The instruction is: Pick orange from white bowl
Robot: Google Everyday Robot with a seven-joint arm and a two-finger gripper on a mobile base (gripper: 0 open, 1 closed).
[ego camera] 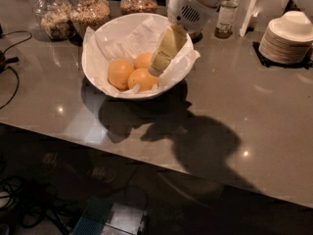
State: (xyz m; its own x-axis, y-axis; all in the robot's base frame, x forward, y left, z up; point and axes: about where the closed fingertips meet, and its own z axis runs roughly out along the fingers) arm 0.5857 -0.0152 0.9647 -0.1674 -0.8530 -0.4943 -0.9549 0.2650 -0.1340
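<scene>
A wide white bowl [93,77] lined with crumpled white paper stands on the grey counter at the back left. Three oranges lie in it, alike in look: one on the left [120,73], one at the front [142,79], one behind [143,60]. My gripper [156,70] reaches down into the bowl from the upper right, its yellowish tip just above the right side of the front orange and beside the rear one. I cannot tell whether it touches them. The white arm housing [190,6] hangs over the bowl's far right rim.
Three glass jars of grain [89,11] stand behind the bowl. A small bottle [226,18] and a stack of small white plates [287,37] are at the back right. Cables [10,72] lie at the left. The counter's front edge runs diagonally below.
</scene>
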